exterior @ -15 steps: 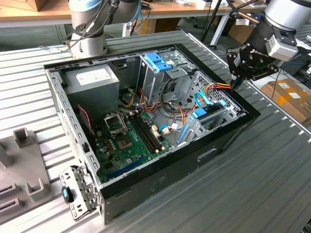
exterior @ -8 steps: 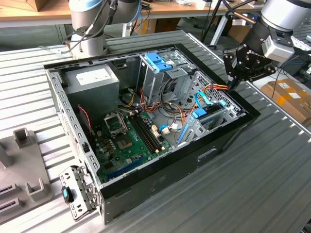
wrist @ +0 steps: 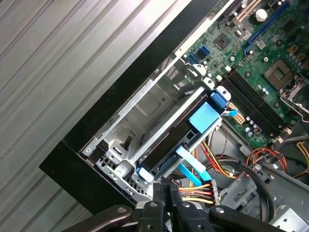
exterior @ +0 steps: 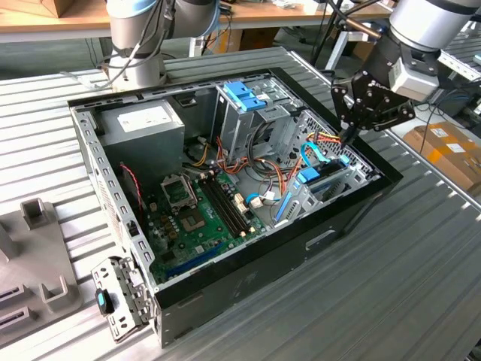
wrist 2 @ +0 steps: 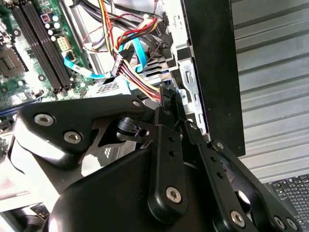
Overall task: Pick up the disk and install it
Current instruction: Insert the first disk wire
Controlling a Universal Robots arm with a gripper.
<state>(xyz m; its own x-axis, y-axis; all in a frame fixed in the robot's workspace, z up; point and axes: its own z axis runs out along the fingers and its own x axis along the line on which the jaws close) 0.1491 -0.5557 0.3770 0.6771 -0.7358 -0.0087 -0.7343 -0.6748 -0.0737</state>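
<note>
The disk point(wrist: 174, 140) already sits on edge in its metal bay point(wrist: 145, 111) inside the open computer case point(exterior: 248, 297), apparently installed, while the gripper point(exterior: 350, 136), fingers nearly shut, is seemingly pinching the power connector point(wrist: 195, 189)

One computer case point(exterior: 248, 286), one motherboard point(exterior: 199, 218), one power supply point(exterior: 143, 124), one disk point(wrist: 169, 145)
</note>
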